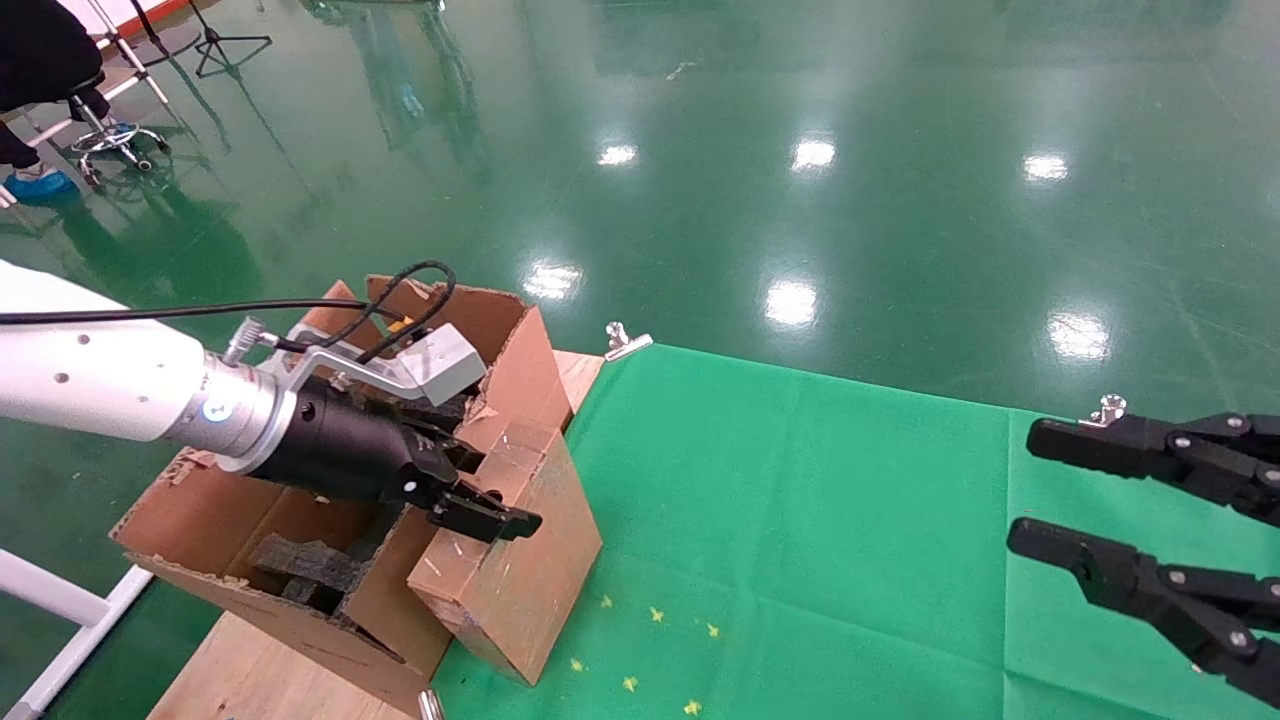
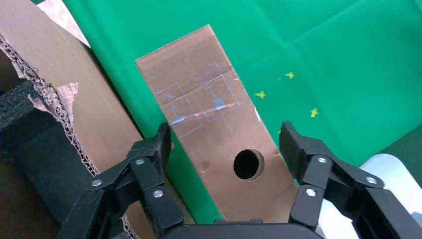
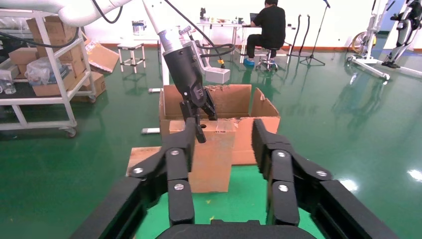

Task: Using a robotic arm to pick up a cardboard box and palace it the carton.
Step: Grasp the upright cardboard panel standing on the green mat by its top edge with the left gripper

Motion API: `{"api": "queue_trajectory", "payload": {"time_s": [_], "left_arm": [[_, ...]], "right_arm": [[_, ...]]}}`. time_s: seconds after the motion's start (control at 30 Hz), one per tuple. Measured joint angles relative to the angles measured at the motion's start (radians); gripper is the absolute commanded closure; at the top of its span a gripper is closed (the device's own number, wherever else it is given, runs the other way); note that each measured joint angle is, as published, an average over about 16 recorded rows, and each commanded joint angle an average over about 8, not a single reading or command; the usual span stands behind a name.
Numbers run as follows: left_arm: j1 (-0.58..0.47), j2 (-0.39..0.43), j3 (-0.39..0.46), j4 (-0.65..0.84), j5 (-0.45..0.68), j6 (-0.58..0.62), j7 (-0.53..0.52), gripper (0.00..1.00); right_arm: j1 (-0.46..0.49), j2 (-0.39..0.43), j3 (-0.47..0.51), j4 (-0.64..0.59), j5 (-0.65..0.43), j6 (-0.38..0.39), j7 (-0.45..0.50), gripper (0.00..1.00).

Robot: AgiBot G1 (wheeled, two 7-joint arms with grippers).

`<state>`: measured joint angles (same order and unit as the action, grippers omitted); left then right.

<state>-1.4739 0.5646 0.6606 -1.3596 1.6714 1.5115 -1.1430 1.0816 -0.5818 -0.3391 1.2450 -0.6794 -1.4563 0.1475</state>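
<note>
Hovering with fingers apart, the left end effector [image 1: 470, 500] is straddling the cardboard box [image 1: 510, 560], long axis running twelve to six, beside the carton [image 1: 240, 530]; right end effector [image 1: 1090, 500] is idling open at three o'clock.

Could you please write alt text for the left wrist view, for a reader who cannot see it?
The left gripper, fingers spread, straddles the cardboard box, a brown taped face with a round hole, above the green cloth. The carton shows its torn flap alongside.
</note>
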Motion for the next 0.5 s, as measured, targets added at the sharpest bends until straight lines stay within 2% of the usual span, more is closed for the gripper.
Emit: {"api": "queue_trajectory", "payload": {"time_s": [0.5], "left_arm": [[-0.024,0.004,-0.024,0.032,-0.049,-0.010,0.053,1.00]], "right_arm": [[0.000,0.000,0.000,0.000,0.000,0.000,0.000,0.00]]}}
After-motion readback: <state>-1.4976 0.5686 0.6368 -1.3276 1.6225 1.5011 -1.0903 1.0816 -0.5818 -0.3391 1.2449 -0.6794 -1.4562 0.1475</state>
